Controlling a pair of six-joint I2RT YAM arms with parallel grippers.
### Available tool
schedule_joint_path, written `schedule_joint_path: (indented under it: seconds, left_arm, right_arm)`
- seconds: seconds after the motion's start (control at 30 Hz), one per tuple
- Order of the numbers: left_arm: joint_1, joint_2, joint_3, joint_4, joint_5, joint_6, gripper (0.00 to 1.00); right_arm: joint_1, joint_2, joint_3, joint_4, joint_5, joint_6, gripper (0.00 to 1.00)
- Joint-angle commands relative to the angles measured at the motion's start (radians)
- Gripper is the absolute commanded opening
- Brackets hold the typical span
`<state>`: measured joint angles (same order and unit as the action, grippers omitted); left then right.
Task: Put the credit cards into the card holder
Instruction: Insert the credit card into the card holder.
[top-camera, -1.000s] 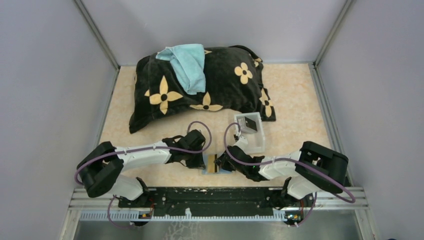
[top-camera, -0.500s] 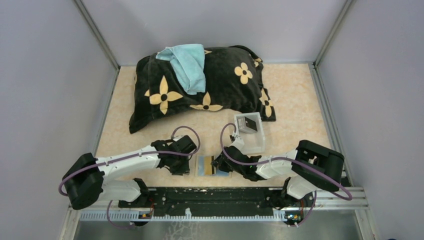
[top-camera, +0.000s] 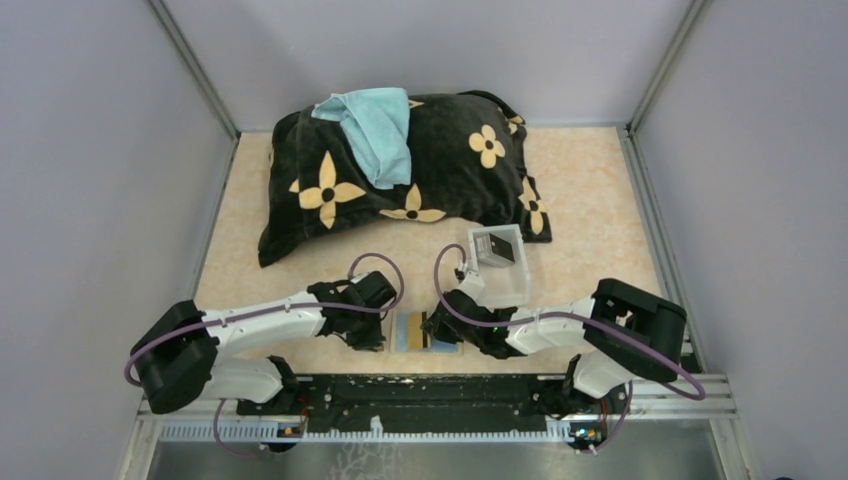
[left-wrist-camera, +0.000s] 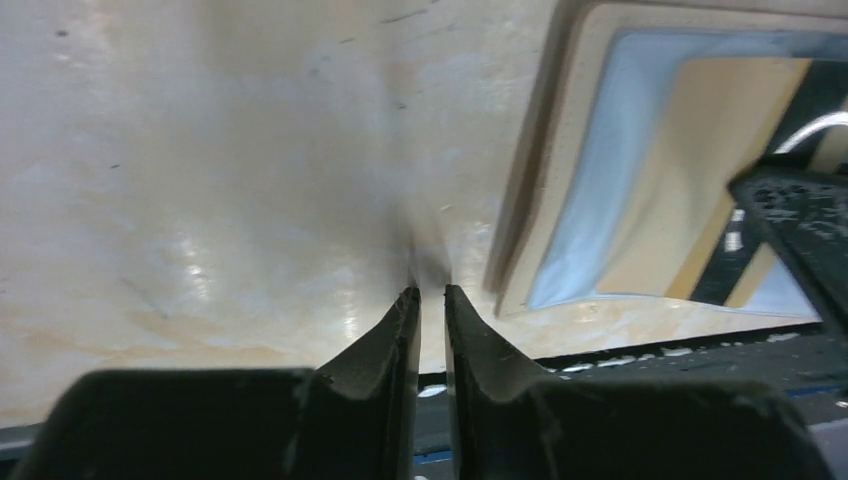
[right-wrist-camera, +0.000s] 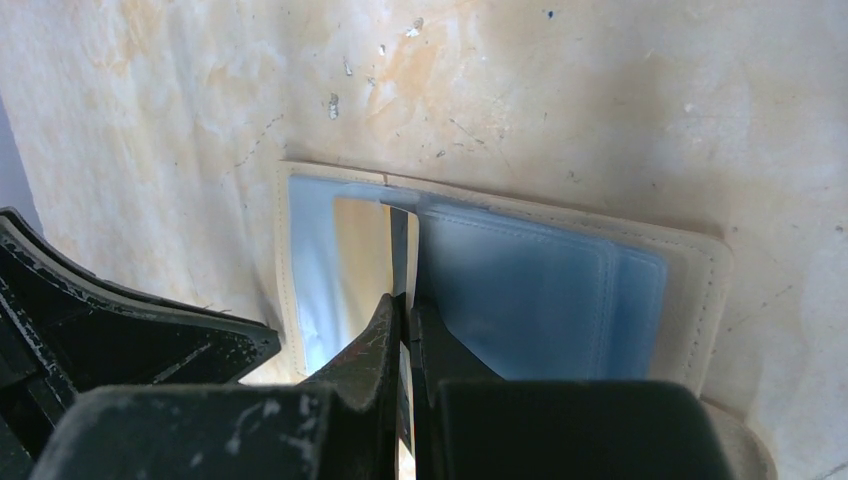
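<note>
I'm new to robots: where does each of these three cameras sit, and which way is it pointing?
Top view: fixed above and behind the arms, looking down on the table; both arms show, bases nearest.
Left wrist: rides the left arm, looking down at the tabletop past the fingers of the left hand.
Right wrist: rides the right arm, looking down past the fingers of the right hand.
Shared: all three see the open card holder; the left wrist view also catches the right hand.

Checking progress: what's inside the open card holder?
A gold card with a black stripe shows under a clear pocket of the card holder. The right gripper hides part of the inside.
</note>
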<state>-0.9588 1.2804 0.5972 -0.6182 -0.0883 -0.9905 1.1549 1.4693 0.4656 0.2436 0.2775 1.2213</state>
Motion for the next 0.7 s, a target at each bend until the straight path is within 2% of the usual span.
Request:
schedule_joint_path:
  seconds: [0.0,0.07,0.13,0.2,0.3,0.67]
  left_arm:
    - [-0.006,0.086,-0.053,0.103,-0.008,0.021,0.2]
    - [-0.01,0.109,-0.051,0.126,0.002,0.028,0.18]
    - [-0.016,0.128,-0.047,0.14,0.003,0.031,0.16]
    - [-0.023,0.139,-0.046,0.149,0.004,0.032,0.14]
    - [-0.031,0.134,-0.057,0.162,0.004,0.027,0.12]
    - [-0.038,0.069,-0.144,0.216,0.007,0.001,0.09]
  right_arm:
    - [0.04,0.072,0.016,-0.288,0.004,-0.051,0.0]
    - [0.054,0.084,0.046,-0.337,0.017,-0.051,0.01]
    - [0.068,0.103,0.084,-0.387,0.029,-0.052,0.08]
    - [0.08,0.114,0.112,-0.435,0.046,-0.052,0.24]
    - [0.09,0.116,0.145,-0.497,0.066,-0.05,0.41]
    - [0.105,0.064,0.197,-0.666,0.111,-0.031,0.53]
